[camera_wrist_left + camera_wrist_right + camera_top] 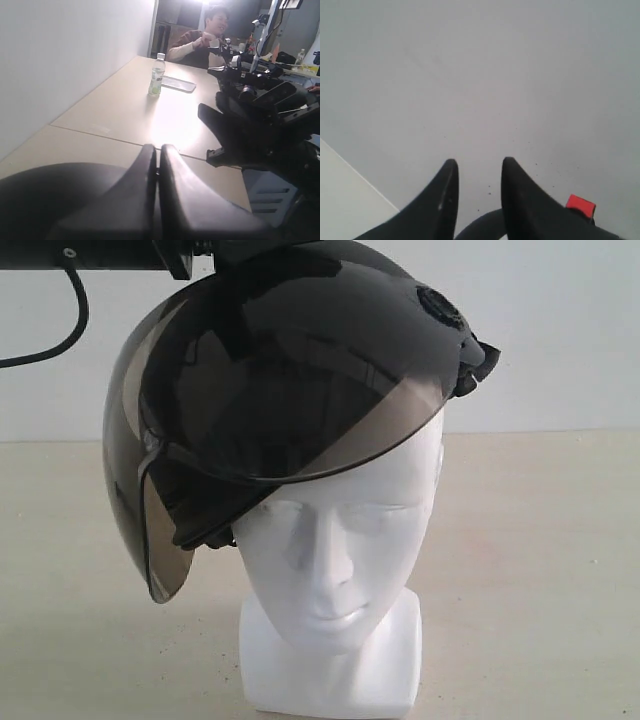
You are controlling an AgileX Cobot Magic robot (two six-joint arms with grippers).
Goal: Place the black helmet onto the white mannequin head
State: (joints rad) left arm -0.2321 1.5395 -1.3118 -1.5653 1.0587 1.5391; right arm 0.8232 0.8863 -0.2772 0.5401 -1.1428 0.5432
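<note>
The left tool (158,150), low in the middle of the left wrist frame, had its jaws pressed together with nothing showing between the tips. The right tool (479,165) stood partly spread and empty before a plain grey surface. At the centre of the exterior frame, the black helmet (290,350) sat tilted on the white mannequin head (335,550), dipping toward the lower left. Its smoky visor (350,430) crossed the forehead, and the head stood on the beige counter (540,570).

Left pincer (158,148) closed, right pincer (479,161) parted.
</note>
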